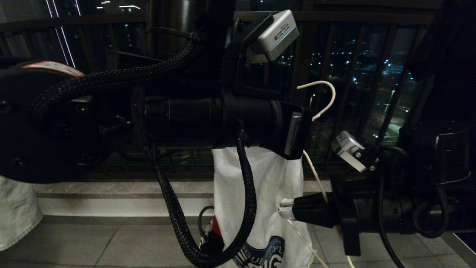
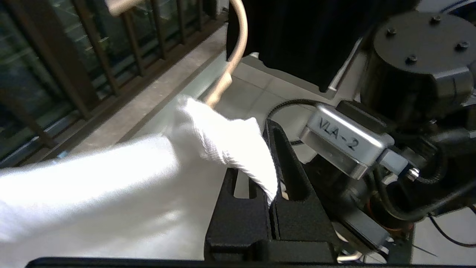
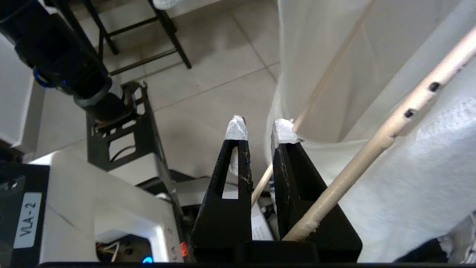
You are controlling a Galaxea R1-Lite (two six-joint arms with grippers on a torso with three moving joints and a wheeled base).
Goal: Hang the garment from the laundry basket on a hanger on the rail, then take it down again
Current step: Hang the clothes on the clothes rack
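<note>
Garment (image 1: 260,193) print cut off below; hanger (image 1: 323,100) neck behind left arm

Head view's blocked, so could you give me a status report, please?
Left gripper shut on T-shirt by hanger neck. Right gripper at hanger wire. Hook free; rail unseen.

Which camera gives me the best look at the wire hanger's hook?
Head view: the hanger shows its whole curved hook against the dark balcony railing. Left wrist view shows only the hook's partial curve and neck above the T-shirt; right wrist view shows only its lower wires.
</note>
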